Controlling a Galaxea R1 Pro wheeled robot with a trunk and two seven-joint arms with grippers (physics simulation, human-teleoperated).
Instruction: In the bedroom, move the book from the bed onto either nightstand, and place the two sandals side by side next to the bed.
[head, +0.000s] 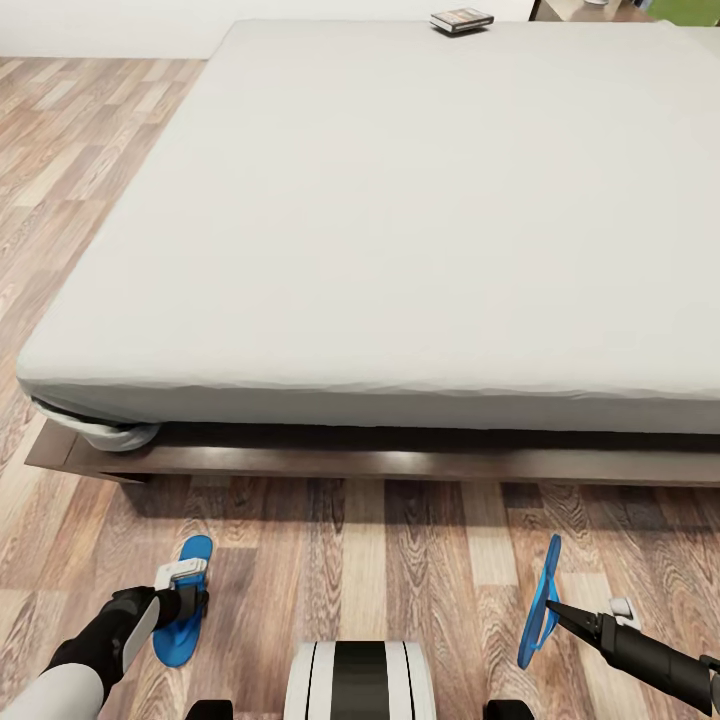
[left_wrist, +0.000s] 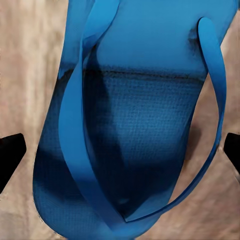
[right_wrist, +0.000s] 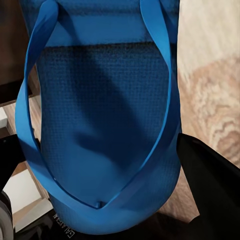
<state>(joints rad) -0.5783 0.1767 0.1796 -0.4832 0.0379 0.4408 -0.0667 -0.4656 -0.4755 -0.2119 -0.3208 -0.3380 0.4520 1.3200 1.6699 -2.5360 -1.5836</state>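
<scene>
The book (head: 461, 19), dark-covered, lies at the far edge of the pale grey bed (head: 400, 220). One blue sandal (head: 196, 553) lies flat on the wood floor at the near left. My left gripper (head: 186, 604) hovers right over it, open, its black fingertips (left_wrist: 10, 156) standing apart on either side of the sandal (left_wrist: 135, 125). The other blue sandal (head: 541, 600) stands on its edge above the floor at the near right, with my right gripper (head: 552, 608) shut on it. Up close this sandal (right_wrist: 100, 115) sits against a black finger (right_wrist: 210, 195).
The bed's dark wood frame (head: 400, 462) runs across just ahead of both sandals. Wood-plank floor (head: 380, 560) stretches between them and along the bed's left side. A brown sliver of furniture (head: 580, 8) shows beyond the bed's far right; I cannot tell whether it is the nightstand.
</scene>
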